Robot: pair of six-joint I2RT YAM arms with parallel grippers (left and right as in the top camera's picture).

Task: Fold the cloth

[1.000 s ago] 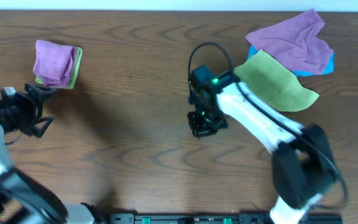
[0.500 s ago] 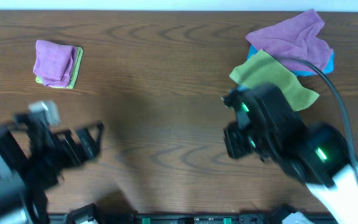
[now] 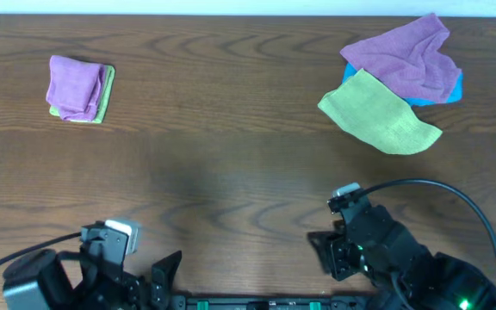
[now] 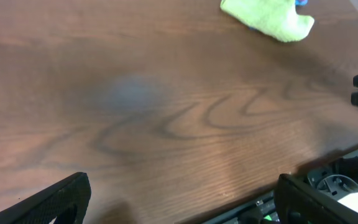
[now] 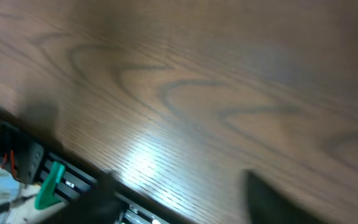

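We see the cloth [image 3: 74, 83], bright violet, folded into a small thick packet with uneven edges, lying far left of the rumpled mauve cloth [image 3: 403, 53]. Our left gripper [image 4: 182, 186] gapes wide and empty. The right gripper [image 5: 179, 180], though blurred, also looks spread and empty.

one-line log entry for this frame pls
cloth=folded, atop yellow-green cloth, far left | left gripper=open, empty, near edge | right gripper=open, empty, near edge | mauve cloth=rumpled, far right
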